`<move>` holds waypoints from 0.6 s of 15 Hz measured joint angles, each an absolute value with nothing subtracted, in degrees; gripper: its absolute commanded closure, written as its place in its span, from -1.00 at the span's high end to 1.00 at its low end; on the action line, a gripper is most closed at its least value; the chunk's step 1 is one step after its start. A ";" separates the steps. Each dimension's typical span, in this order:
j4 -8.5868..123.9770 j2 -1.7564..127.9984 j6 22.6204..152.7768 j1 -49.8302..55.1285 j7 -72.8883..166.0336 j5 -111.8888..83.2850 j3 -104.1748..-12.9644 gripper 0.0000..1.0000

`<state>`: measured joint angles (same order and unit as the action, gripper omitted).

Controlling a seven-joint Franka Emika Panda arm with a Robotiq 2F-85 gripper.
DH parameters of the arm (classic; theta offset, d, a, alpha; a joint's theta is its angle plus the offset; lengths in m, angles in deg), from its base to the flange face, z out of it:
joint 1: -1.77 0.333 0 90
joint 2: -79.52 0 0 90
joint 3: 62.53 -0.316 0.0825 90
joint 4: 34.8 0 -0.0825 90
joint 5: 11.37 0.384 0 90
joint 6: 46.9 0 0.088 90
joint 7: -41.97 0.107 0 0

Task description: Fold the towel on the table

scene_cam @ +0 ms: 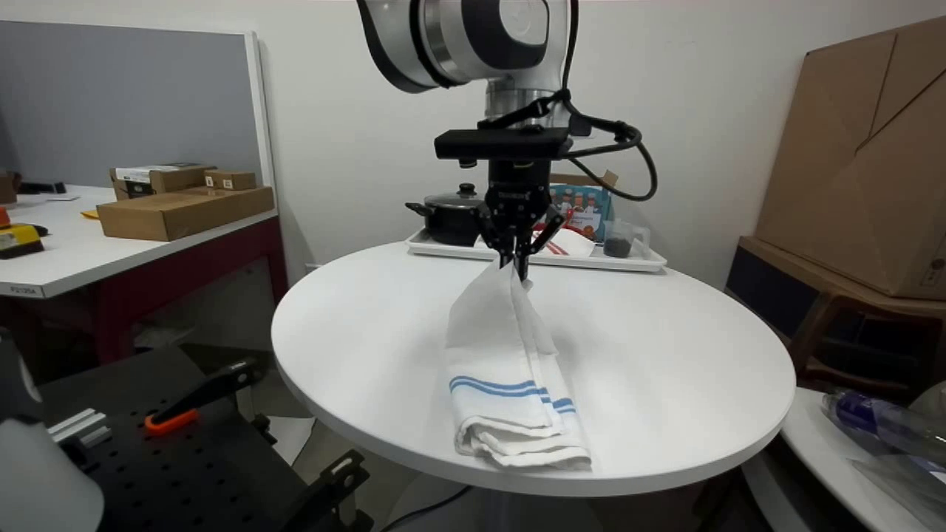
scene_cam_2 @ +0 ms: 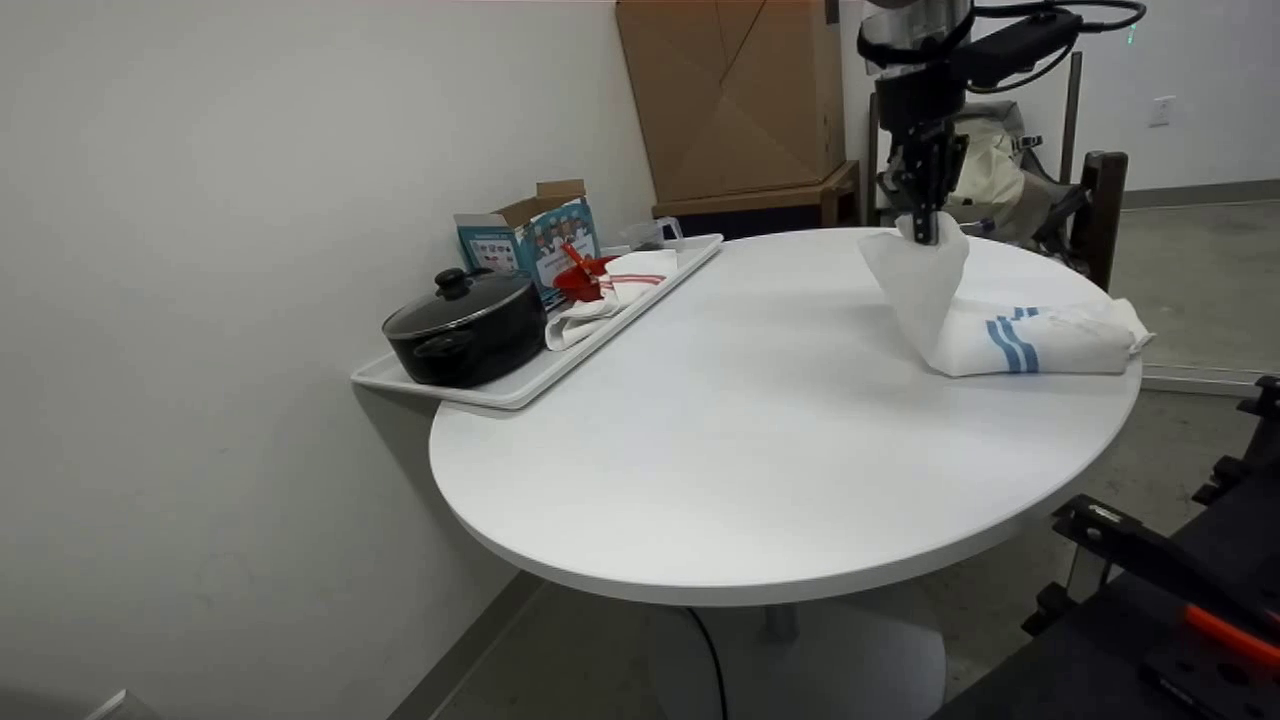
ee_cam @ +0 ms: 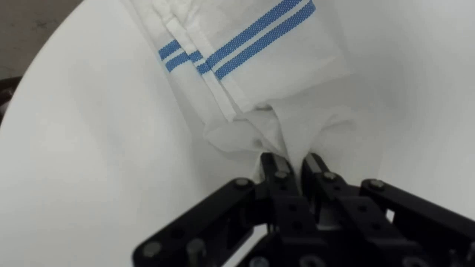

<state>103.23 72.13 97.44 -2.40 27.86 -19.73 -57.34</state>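
The towel is lying partly on the round table, striped end near the rim, other end bunching upward where the gripper is pinching it. A crosswise fold is apparently being made; the next move is probably calling for carrying that raised end over the striped one.

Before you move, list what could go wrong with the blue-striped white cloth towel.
The black two-fingered gripper pinches only a gathered peak of the towel, which might slip free. The striped end lies near the rim of the round white table; pushing that way could send it over. The towel's offset layers may fold crooked.
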 measured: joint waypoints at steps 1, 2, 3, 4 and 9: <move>103.15 72.54 96.42 -2.75 25.00 -19.74 -57.34 -0.80; 103.06 72.83 95.66 -2.95 22.86 -19.74 -57.34 -0.79; 102.96 73.00 95.20 -3.04 21.43 -19.74 -57.35 -0.80; 102.84 73.08 94.95 -3.04 20.46 -19.74 -57.38 -0.79; 102.08 73.09 94.84 -2.97 19.52 -19.74 -58.25 -0.80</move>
